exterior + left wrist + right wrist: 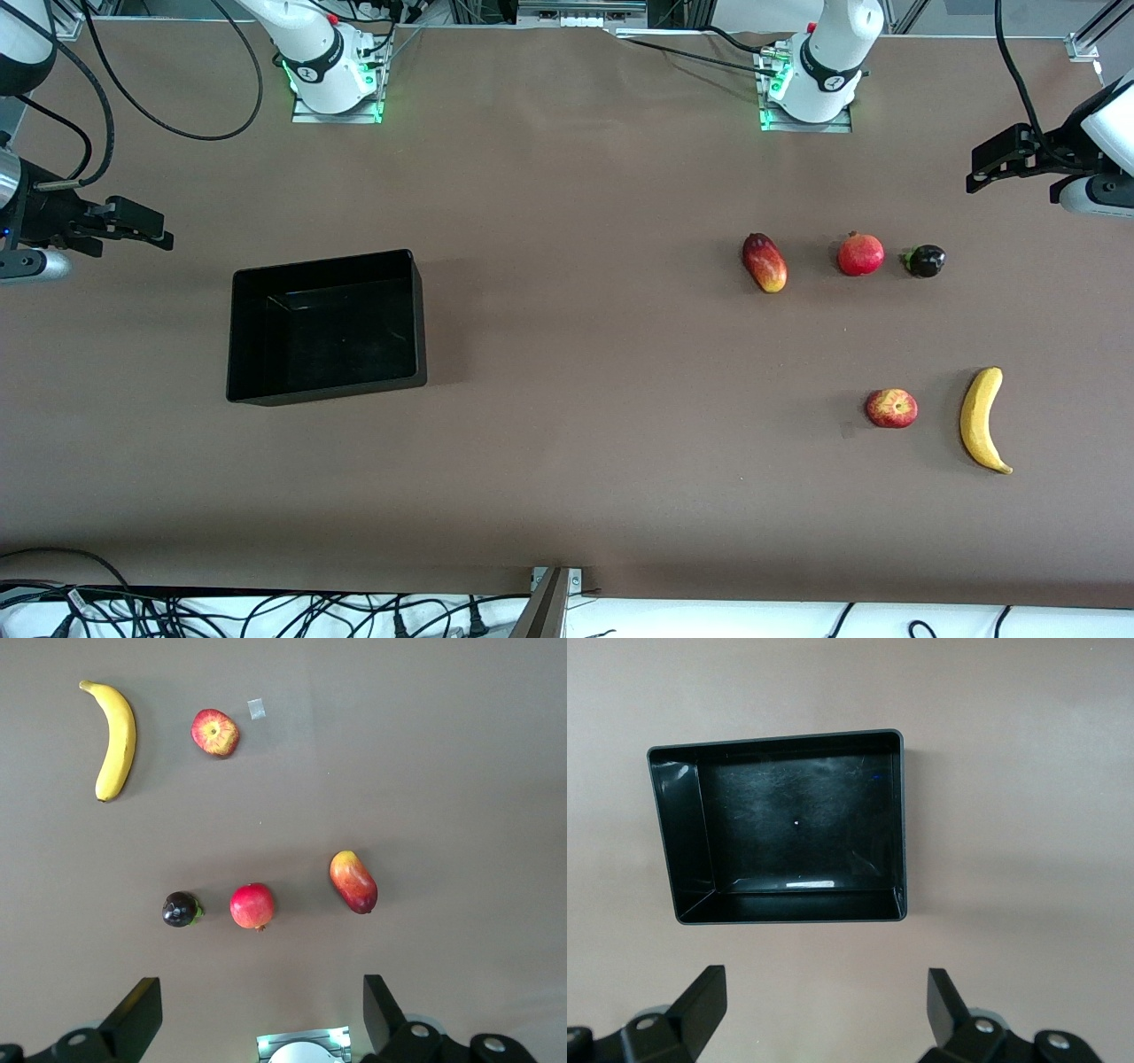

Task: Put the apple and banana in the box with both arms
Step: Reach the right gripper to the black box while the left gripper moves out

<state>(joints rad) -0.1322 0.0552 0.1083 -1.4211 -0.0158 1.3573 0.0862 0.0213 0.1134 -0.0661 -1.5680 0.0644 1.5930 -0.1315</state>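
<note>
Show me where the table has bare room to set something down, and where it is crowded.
The widest bare patch lies between the box and the mango. Another strip runs between the fruit rows, bordered by the pomegranate and the apple. The box itself is empty. Crowding is toward the left arm's end: mango, pomegranate, a dark fruit, apple and banana.

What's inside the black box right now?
Nothing. The box holds only its glossy black floor, seen whole in the right wrist view. The apple and banana lie on the table toward the left arm's end. Nothing covers the box.
</note>
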